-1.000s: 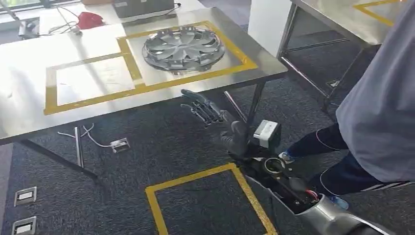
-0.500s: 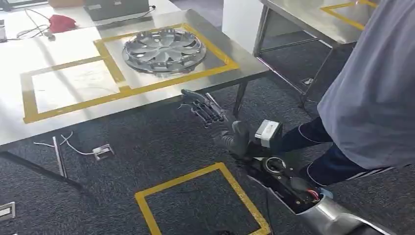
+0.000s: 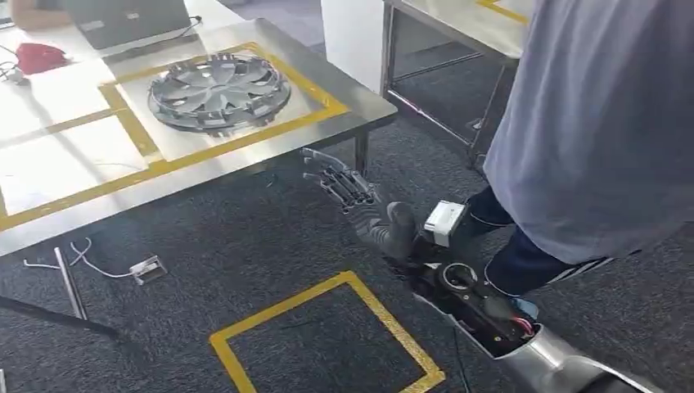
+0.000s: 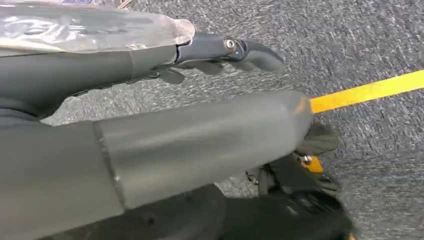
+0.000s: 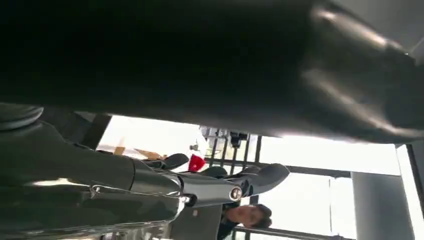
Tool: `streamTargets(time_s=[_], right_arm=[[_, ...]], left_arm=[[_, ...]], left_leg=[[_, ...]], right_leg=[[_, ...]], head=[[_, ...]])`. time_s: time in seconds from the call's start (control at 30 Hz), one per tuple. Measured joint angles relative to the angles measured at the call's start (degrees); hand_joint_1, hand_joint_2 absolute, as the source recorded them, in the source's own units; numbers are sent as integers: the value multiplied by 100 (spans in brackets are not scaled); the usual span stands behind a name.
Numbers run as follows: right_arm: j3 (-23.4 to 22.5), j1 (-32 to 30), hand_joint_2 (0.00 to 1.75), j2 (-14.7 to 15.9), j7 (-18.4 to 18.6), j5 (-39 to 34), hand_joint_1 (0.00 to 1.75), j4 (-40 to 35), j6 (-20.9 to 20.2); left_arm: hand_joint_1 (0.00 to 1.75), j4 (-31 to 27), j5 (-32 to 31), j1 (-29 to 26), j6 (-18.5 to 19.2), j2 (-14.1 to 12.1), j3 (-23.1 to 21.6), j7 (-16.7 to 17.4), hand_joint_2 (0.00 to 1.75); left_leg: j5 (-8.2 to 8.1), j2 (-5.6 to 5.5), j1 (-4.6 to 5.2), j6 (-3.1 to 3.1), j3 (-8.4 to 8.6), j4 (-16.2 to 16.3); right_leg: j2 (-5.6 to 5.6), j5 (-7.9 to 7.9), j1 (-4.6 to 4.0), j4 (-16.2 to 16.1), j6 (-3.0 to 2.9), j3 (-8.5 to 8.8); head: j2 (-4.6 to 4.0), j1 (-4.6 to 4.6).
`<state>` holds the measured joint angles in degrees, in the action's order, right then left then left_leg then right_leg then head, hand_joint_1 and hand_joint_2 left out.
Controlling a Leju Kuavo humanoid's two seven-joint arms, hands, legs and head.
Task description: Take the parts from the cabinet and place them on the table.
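Note:
A grey wheel cover (image 3: 219, 92) lies flat on the steel table (image 3: 74, 168), inside a yellow-taped rectangle. My right hand (image 3: 344, 184) is stretched forward below the table's near edge, over the carpet, with its fingers spread and nothing in it. The right wrist view shows the same right hand (image 5: 200, 187) with straight, empty fingers. My left hand (image 4: 150, 100) hangs over the carpet near a strip of yellow tape (image 4: 370, 90), fingers extended and holding nothing.
A person (image 3: 597, 123) in a grey top and dark trousers stands close on my right. A second steel table (image 3: 458, 20) is behind them. A yellow tape square (image 3: 385, 315) marks the carpet below me. A cable and small bracket (image 3: 147, 266) lie under the table.
The whole picture has slid to the left, so the camera has turned right. The person fills more of the right side. My right hand keeps its spread pose.

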<state>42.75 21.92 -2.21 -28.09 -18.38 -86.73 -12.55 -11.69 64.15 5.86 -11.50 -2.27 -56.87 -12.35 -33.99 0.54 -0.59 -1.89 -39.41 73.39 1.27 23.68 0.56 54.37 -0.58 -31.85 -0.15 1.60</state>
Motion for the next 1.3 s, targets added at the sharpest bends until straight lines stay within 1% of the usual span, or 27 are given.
streamTargets(time_s=[0.03, 0.07, 0.13, 0.17, 0.2, 0.3, 0.33, 0.37, 0.4, 0.47, 0.5, 0.53, 0.57, 0.63, 0.67, 0.7, 0.83, 0.87, 0.9, 0.93, 1.0, 1.03, 1.07, 1.1, 1.17, 1.2, 1.3], right_arm=[[0, -7, 0, 0, 0, 0, 0, 0, 4], [2, -9, 0, 0, 0, 2, 0, -2, 6], [2, -5, 0, 0, -2, 13, 0, -2, 7], [2, -4, 0, 0, -4, 15, 0, -4, 7], [2, -3, 0, 0, -2, 15, 0, -4, 9], [0, -11, 0, 0, 0, 20, 0, -4, 17], [-4, -11, 0, 0, 0, 22, 0, -13, 37], [-13, -19, 0, 2, -2, 35, 0, -29, 57], [-17, -8, 0, 4, 11, 57, 0, -48, 76], [-17, -21, 0, 7, 28, 68, 0, -61, 87], [-17, -36, 0, 13, 35, 77, 0, -61, 105], [-22, -55, 0, 22, 42, 83, 0, -61, 125], [-22, -67, 0, 28, 48, 83, 0, -66, 133], [-28, -70, 0, 31, 50, 87, 0, -90, 151], [-33, -68, 0, 33, 50, 100, 0, -120, 168], [-42, -66, 0, 33, 52, 103, 0, -144, 177], [-50, -102, 0, 52, 83, 118, 0, -212, 199], [-50, -104, 0, 52, 87, 118, 0, -236, 199], [-52, -94, 0, 55, 87, 120, 0, -251, 199], [-50, -97, 0, 55, 90, 120, 0, -254, 199], [-50, -126, 0, 61, 94, 127, 0, -254, 199], [-50, -141, 0, 63, 98, 127, 0, -254, 199], [-50, -155, 0, 63, 98, 127, 0, -254, 199], [-50, -161, 0, 63, 98, 127, 0, -254, 199], [-50, -161, 0, 63, 98, 127, 0, -269, 227], [-52, -162, 0, 63, 96, 131, 0, -284, 243], [-52, -178, 0, 68, 105, 166, 0, -306, 271]], left_arm=[[0, 0, 0, -9, 0, 0, 0, 0, 0], [0, 0, 0, -10, 0, 0, 0, 0, 0], [0, 0, 0, -9, 0, -15, 0, 0, 0], [0, 0, 0, -9, 0, -20, 0, 0, 0], [0, 0, -2, -10, 0, -20, 0, 0, 0], [0, 0, -15, 19, 2, -17, 0, 0, 0], [0, 0, -17, 23, 2, -6, 0, 0, 0], [0, 0, -28, 25, 2, 0, 0, 0, 0], [0, 0, -37, 22, 2, 0, 0, 0, 0], [0, 0, -42, 14, 11, -2, 0, 0, 0], [0, 0, -44, 13, 11, -9, 0, 0, 0], [0, 0, -50, 12, 11, -13, 0, 2, 0], [0, 0, -52, 14, 13, -13, 0, 7, 0], [0, 0, -59, 20, 17, -7, 0, 11, 0], [0, 0, -63, 22, 17, 0, -2, 11, 0], [0, 0, -66, 19, 17, 0, -2, 13, 0], [0, 0, -74, 23, 17, 0, -2, 20, 0], [0, 0, -76, 22, 17, -9, -2, 22, 0], [0, 0, -76, 16, 17, -7, -4, 22, 0], [0, 0, -79, 16, 17, -7, -4, 22, 0], [0, 0, -79, 9, 20, -7, -4, 31, 0], [0, 0, -79, 0, 17, -7, -4, 31, 0], [0, 0, -79, -5, 17, -7, -4, 31, 0], [0, 0, -79, -5, 17, -9, -4, 31, 0], [0, 0, -79, -5, 17, -26, -4, 31, 0], [0, 0, -79, -6, 17, -26, -4, 31, 0], [0, 0, -79, 19, 17, -24, -4, 31, 0]], left_leg=[[71, -2, -2, 5, -43, 41], [281, -5, -10, 14, 62, -229], [867, -78, -33, 40, 576, -1353], [1000, -261, -52, 45, 780, -1827], [956, -295, -24, 54, 820, -1894], [953, -201, 13, 127, 796, -1863], [981, -159, -35, 178, 813, -1909], [993, -101, -32, 212, 829, -1933], [988, -78, -23, 258, 823, -1935], [981, 3, 3, 276, 818, -1932], [979, 45, 12, 280, 815, -1930], [976, 90, 21, 284, 818, -1929], [971, 124, 26, 289, 824, -1928], [957, 198, 38, 283, 846, -1921], [943, 227, 43, 264, 859, -1913], [920, 253, 95, 230, 848, -1876], [928, 404, 97, 145, 881, -1908], [860, 285, 62, 102, 863, -1842], [651, 103, 58, 67, 749, -1566], [402, 27, 47, 43, 552, -1125], [-2, -6, 25, 6, 80, -115], [-3, -7, 22, -1, -19, 71], [140, -8, 16, -2, 33, -66], [380, -10, 5, -1, 212, -442], [935, -151, -39, 2, 756, -1609], [889, -322, -58, 8, 877, -1872], [918, -237, -8, 87, 839, -1879]], right_leg=[[59, 0, 2, 1, 0, 4], [118, 0, 6, 3, 2, 11], [233, 7, 16, 13, 19, 30], [269, 16, 21, 15, 42, 27], [317, 18, -14, 38, 85, 2], [398, -5, 12, 5, 179, -10], [415, 9, 1, 12, 221, -26], [178, 116, 1, 152, 236, -69], [16, 344, -11, 504, 255, -234], [-65, 813, -1, 1493, 290, -686], [-71, 952, -2, 1917, 296, -882], [-74, 934, -1, 2042, 299, -944], [-78, 774, -2, 1841, 287, -850], [-140, 273, -12, 823, 238, -325], [-298, 78, -33, 295, 195, -46], [-442, 123, -100, 61, 148, 45], [-222, 45, -76, 11, 34, 14], [-191, 11, -32, -20, 16, 50], [-147, -7, -17, -30, -13, 40], [-122, -15, -15, -30, -24, 29], [-34, -16, -16, -29, -26, 14], [23, -18, -15, -26, -25, 13], [75, -18, -6, -23, -23, 19], [133, -20, -2, -20, -20, 26], [239, -13, 11, 1, 9, 34], [272, -14, -5, 11, 45, 3], [379, -46, 2, 3, 147, -42]], head=[[0, 2], [0, 2], [0, 2], [0, 4], [0, 11], [0, 2], [0, 0], [0, -2], [0, -31], [0, -33], [0, -33], [0, -33], [0, -33], [0, -33], [0, -33], [0, -33], [0, -28], [0, -26], [0, -16], [0, -4], [0, 0], [0, 0], [0, 0], [0, 0], [0, 0], [0, 0], [0, -9]])
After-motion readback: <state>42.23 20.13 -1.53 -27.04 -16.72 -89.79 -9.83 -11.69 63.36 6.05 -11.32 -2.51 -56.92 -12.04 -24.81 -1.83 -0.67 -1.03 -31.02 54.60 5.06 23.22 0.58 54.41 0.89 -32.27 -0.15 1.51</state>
